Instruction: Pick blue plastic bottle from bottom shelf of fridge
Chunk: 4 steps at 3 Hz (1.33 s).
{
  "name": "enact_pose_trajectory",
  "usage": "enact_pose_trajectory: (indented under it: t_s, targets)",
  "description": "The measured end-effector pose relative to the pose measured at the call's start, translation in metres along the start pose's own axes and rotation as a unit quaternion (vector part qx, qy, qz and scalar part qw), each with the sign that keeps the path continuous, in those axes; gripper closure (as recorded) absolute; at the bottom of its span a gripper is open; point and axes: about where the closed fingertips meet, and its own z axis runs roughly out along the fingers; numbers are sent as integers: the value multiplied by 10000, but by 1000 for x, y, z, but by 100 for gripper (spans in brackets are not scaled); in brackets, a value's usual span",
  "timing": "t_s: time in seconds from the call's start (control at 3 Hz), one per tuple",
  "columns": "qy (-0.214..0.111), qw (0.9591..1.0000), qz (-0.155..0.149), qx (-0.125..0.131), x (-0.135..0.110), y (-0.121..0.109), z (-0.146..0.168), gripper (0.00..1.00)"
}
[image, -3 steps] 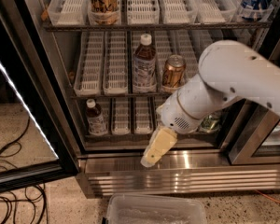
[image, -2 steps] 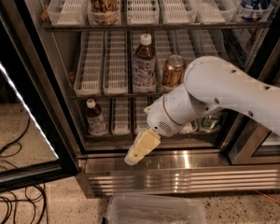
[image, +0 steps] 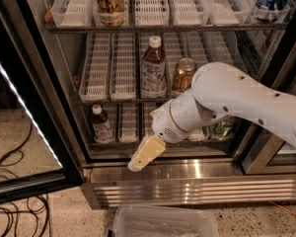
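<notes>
The small clear white-capped, brown-filled plastic bottle [image: 102, 126] stands at the left of the slotted bottom shelf [image: 129, 126] of the steel fridge [image: 197, 180]. Our cream gripper [image: 146, 154] hangs outside, lower-right of it; open or closed, we cannot tell. We should shift left and level with the label before reaching in.

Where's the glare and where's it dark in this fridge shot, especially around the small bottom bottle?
Camera view: the white light strip on the door is blown out; glare streaks the stainless-steel base; the small clear white-capped bottle sits in dim shade on the bottom shelf; the pale gripper hangs well lit before the base, right of the bottle.
</notes>
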Motion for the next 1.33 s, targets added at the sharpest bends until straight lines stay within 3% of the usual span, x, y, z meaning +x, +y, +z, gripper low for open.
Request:
enact_pose_trajectory:
  t_s: [0.33,0.67,1.0,1.33]
  targets:
    - [-142,9992,365,-55,9,10,38,0]
    - [-88,9966,796,189,26,30,76,0]
    - [227,9947,587,814,45,39,90,0]
    - [277,9943,253,995,44,47,99,0]
